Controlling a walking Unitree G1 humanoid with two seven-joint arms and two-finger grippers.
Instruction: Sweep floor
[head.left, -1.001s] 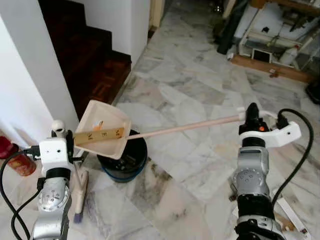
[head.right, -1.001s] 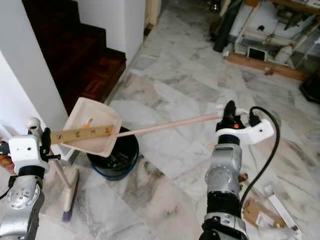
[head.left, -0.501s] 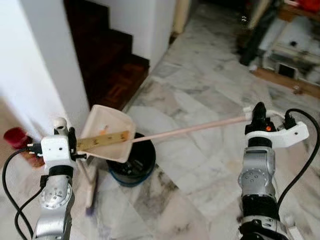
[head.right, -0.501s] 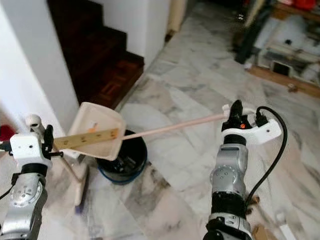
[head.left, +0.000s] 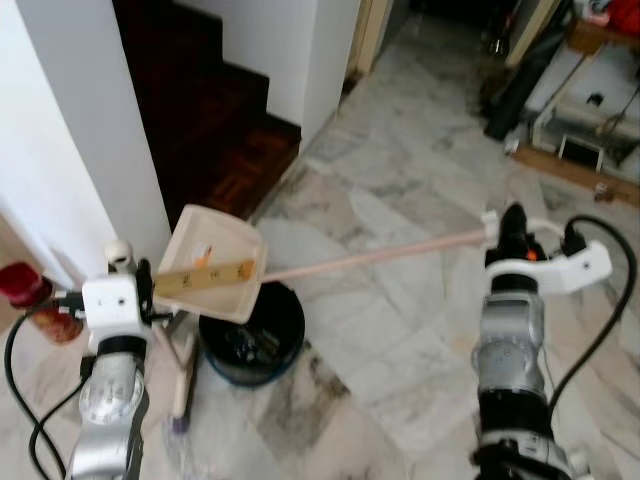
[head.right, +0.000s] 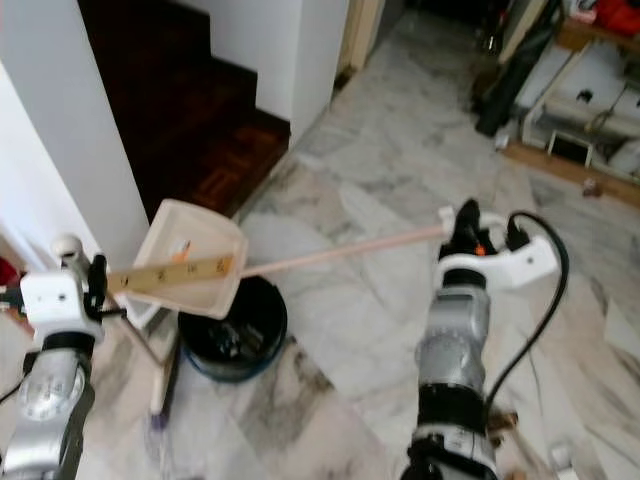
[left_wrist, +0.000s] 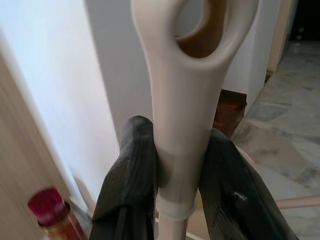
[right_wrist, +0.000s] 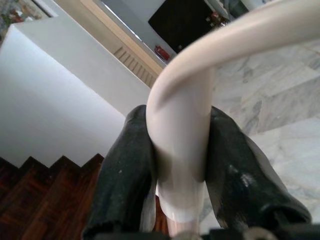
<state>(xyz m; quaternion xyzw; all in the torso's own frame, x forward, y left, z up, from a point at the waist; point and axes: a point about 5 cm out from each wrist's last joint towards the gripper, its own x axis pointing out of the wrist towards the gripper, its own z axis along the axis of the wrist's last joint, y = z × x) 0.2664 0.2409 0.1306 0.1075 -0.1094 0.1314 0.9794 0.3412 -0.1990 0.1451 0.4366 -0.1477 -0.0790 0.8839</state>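
Holding the dustpan (head.left: 212, 262) tilted over the bin (head.left: 252, 332), our right end effector (right_wrist: 175, 165) pinching its handle (head.left: 375, 257), left end effector (left_wrist: 175, 175) pinching the broom (left_wrist: 192, 75); debris could miss the bin.

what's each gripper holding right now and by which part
The left gripper is shut on the top of the broom handle, just below its hanging loop. The right gripper is shut on the curved end of the dustpan handle.
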